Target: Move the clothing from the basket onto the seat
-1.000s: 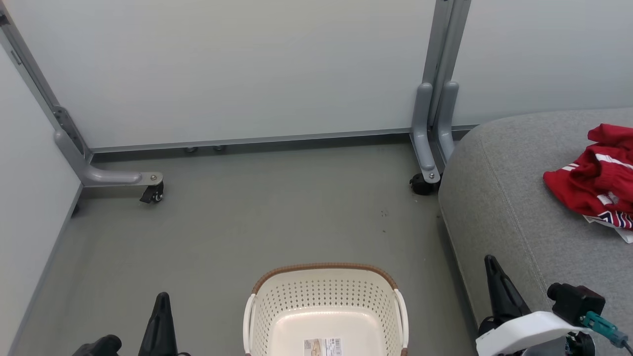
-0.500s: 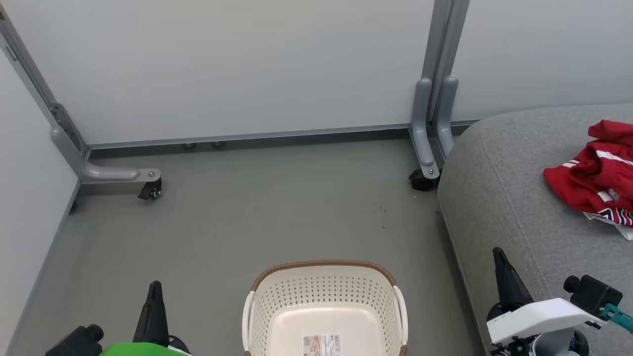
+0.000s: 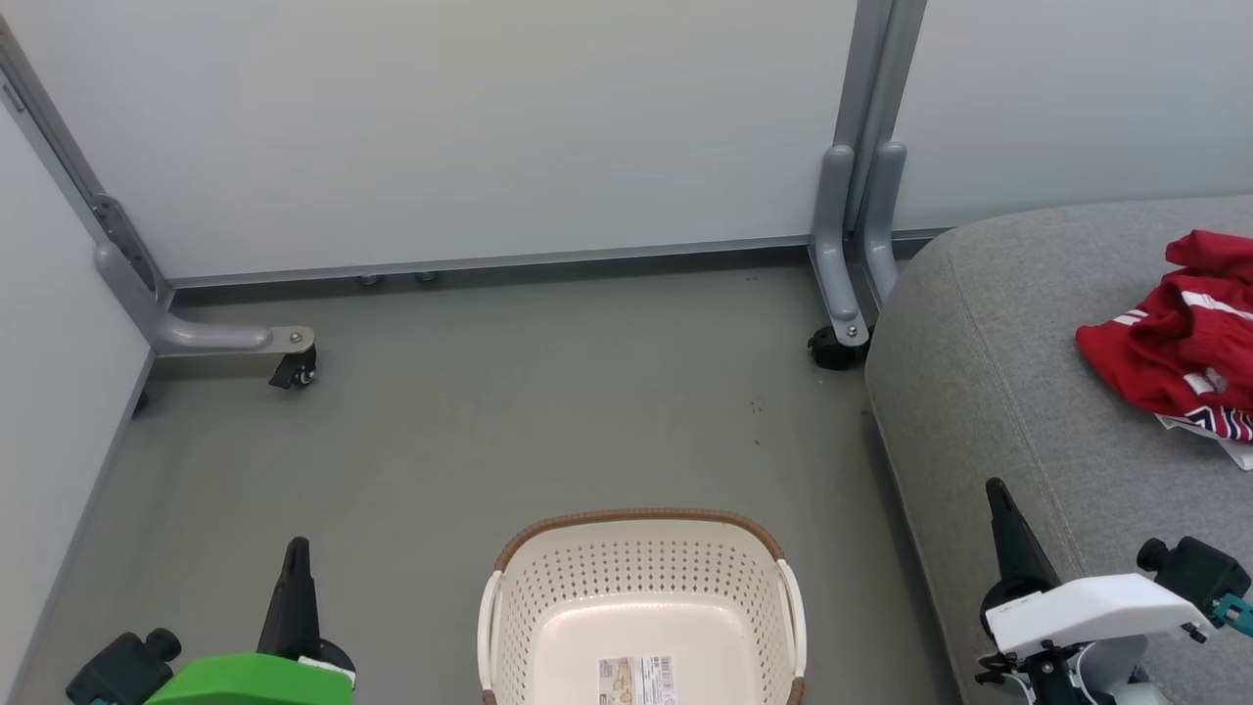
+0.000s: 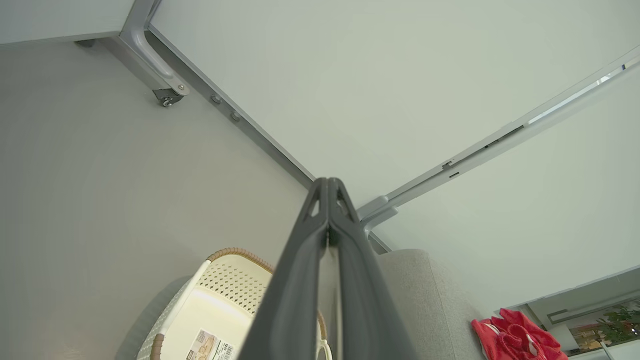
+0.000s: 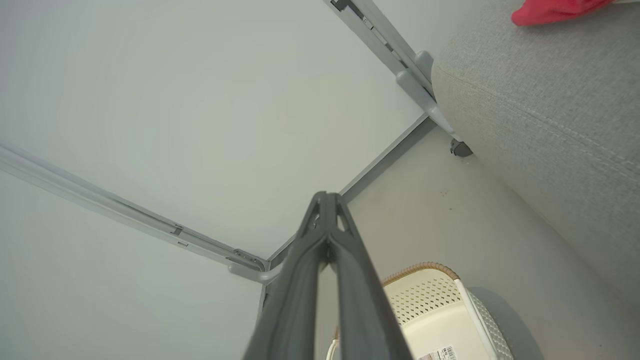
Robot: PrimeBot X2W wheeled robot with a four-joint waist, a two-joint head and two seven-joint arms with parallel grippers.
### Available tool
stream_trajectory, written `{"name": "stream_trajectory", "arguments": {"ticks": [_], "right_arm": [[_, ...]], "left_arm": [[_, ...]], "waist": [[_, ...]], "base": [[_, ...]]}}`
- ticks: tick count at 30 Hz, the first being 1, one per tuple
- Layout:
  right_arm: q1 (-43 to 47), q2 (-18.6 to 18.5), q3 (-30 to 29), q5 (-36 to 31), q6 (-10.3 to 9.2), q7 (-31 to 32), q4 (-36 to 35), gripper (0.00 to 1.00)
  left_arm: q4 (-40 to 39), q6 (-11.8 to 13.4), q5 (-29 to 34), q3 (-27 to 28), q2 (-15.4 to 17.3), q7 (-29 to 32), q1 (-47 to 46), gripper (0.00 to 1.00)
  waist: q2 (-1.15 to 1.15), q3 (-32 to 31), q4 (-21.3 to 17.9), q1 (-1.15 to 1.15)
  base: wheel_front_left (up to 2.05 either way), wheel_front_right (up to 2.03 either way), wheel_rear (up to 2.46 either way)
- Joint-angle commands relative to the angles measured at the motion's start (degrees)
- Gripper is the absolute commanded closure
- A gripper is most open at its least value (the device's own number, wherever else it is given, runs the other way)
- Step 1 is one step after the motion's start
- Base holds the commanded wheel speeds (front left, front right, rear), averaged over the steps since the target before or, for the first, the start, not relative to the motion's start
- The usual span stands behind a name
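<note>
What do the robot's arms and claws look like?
Each claw is two long, dark, pointed fingers. The left claw has a bright green wrist cover; the right claw has a white wrist cover with a teal plug. Both carry small black cameras.

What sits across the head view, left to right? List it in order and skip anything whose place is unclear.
left hand → basket → black caster → right hand → clothing
</note>
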Motion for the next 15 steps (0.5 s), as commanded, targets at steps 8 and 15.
{"name": "stream_trajectory", "arguments": {"ticks": [8, 15], "right_arm": [[-2.4, -0.3, -1.0, 7.0, -0.01, 1.7, 0.0, 1.0], [-3.1, -0.3, -1.6, 11.5, -0.01, 2.9, 0.3, 1.0]], "left_arm": [[0.3, -0.9, -6.7, 1.2, 0.5, 1.7, -3.0, 1.0], [0.8, -1.3, -11.1, 1.9, 0.5, 2.8, -3.9, 1.0]], "waist": [[0.0, 0.4, -0.1, 0.0], [0.0, 0.8, -0.2, 0.0]], "base": [[0.0, 0.0, 0.0], [0.0, 0.0, 0.0]]}}
